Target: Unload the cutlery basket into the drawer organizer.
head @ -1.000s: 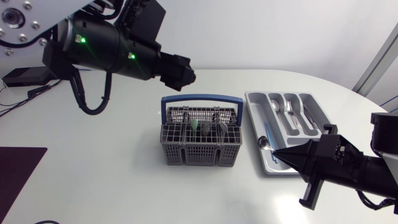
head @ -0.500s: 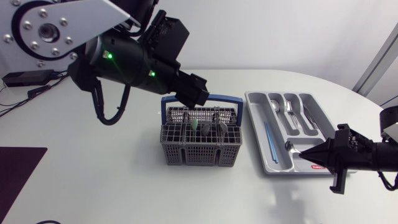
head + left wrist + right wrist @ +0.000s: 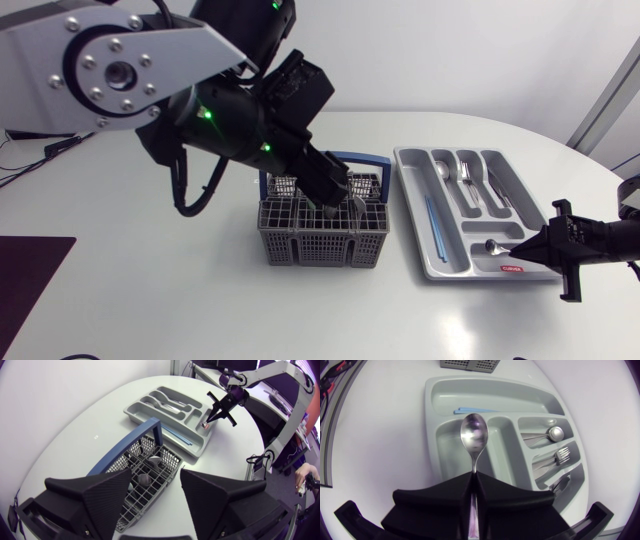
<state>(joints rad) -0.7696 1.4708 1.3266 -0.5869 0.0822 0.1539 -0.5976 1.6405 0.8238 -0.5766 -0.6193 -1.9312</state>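
Hovering the left gripper point(image 3: 335, 190) just above the cutlery basket point(image 3: 322, 240) near the middle of the table point(image 3: 160, 290), with its two wedge fingers standing wide apart and clasping nothing. Looking down between those fingers, in the left wrist view, onto the basket's blue handle point(image 3: 125, 447) standing upright and onto a few spoon bowls point(image 3: 144, 480) lying among the grey mesh compartments. Showing, just right of the basket and toward the table's right edge, the grey drawer organizer point(image 3: 408, 200), carrying a pair of thin blue sticks point(image 3: 432, 222) in its long left compartment and another spoon point(image 3: 547, 436) and forks point(image 3: 555, 456) in the slots farther right. Pinching a steel spoon point(image 3: 492, 246) by its handle in the right gripper point(image 3: 518, 252), fingers pressed on it from both sides, at the organizer's near right corner, with the bowl pointing out over the organizer's near end; not showing whether the bowl is touching the tray.
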